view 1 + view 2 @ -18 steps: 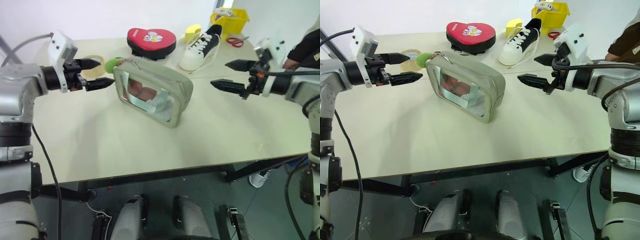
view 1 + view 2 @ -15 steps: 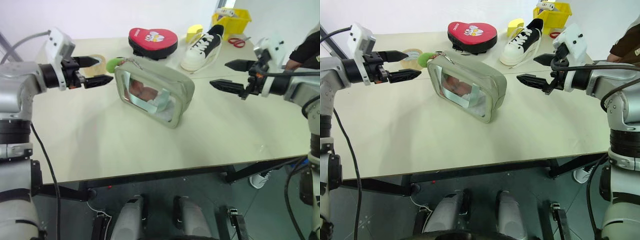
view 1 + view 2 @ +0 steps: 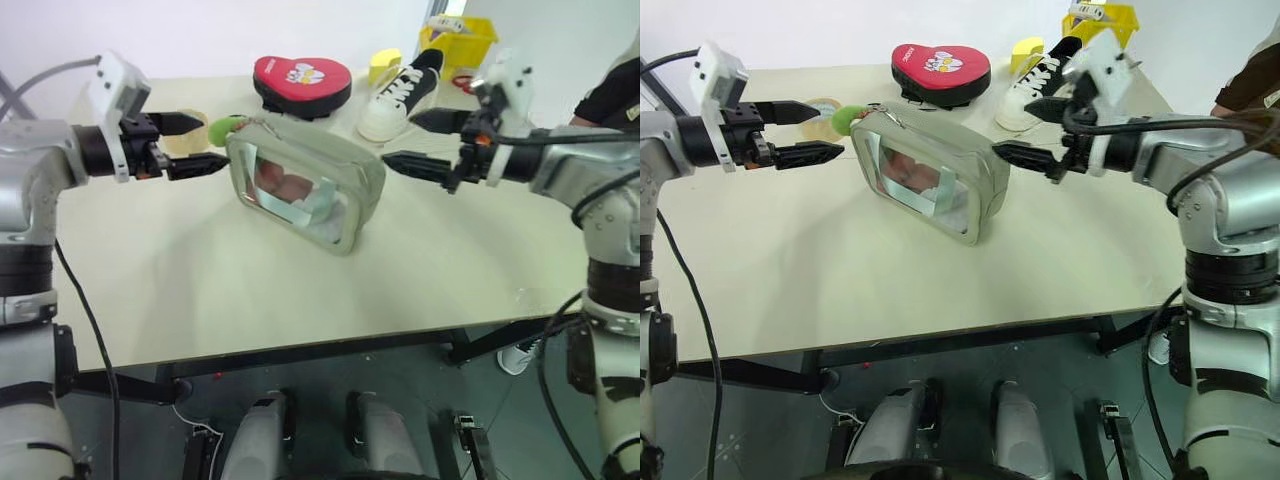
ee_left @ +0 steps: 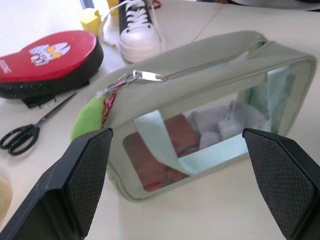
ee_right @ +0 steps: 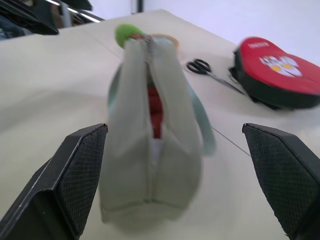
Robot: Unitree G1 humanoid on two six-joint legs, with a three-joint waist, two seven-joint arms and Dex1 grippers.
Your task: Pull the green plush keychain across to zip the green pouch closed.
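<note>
The green pouch stands on its long edge mid-table, its clear window facing me. Its zipper gapes along the top, with red contents showing through the gap. The green plush keychain hangs from the zipper pull at the pouch's left end. My left gripper is open just left of that end, with the keychain close beside its fingertips and not gripped. My right gripper is open, level and pointing at the pouch's right end, a short gap away.
Behind the pouch lie a red padded mitt, a black-and-white shoe, scissors and a yellow tape roll. A yellow bin sits at the far right corner. A person's dark sleeve shows at the right edge.
My right gripper has moved left, closing most of the gap to the pouch's right end. The left gripper and the pouch have stayed put.
</note>
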